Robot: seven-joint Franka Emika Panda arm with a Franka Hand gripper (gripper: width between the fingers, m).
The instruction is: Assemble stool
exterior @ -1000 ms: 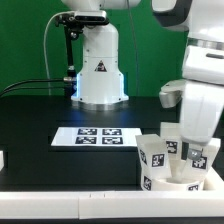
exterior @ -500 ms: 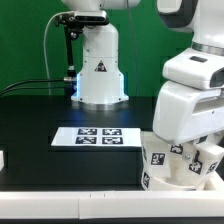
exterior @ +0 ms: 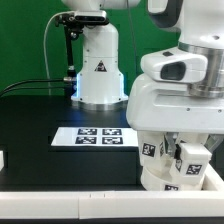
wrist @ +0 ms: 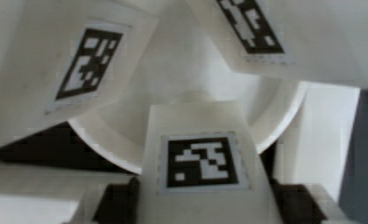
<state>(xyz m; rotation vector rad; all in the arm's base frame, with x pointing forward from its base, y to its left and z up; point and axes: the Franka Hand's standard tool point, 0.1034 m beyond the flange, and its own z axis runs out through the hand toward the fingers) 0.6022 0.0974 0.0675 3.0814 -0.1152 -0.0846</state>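
Note:
The white stool stands upside down at the exterior view's lower right, its round seat (exterior: 172, 182) on the table and tagged legs (exterior: 191, 157) pointing up. My arm hangs over it and hides only the tops of its legs. In the wrist view the seat (wrist: 119, 140) fills the frame, with two tagged legs (wrist: 96, 60) (wrist: 252, 25) standing in it farther off. My gripper (wrist: 206, 200) is shut on a third tagged leg (wrist: 202, 150), its dark pads (wrist: 124, 200) pressed against both sides. This leg stands on the seat.
The marker board (exterior: 95, 136) lies flat on the black table, to the exterior view's left of the stool. The white robot base (exterior: 98, 70) stands behind it. A small white object (exterior: 3, 158) sits at the left edge.
My arm's body has swung toward the exterior view's left and lower, so it now covers only the tops of the stool's legs. The stool itself has turned with my gripper.

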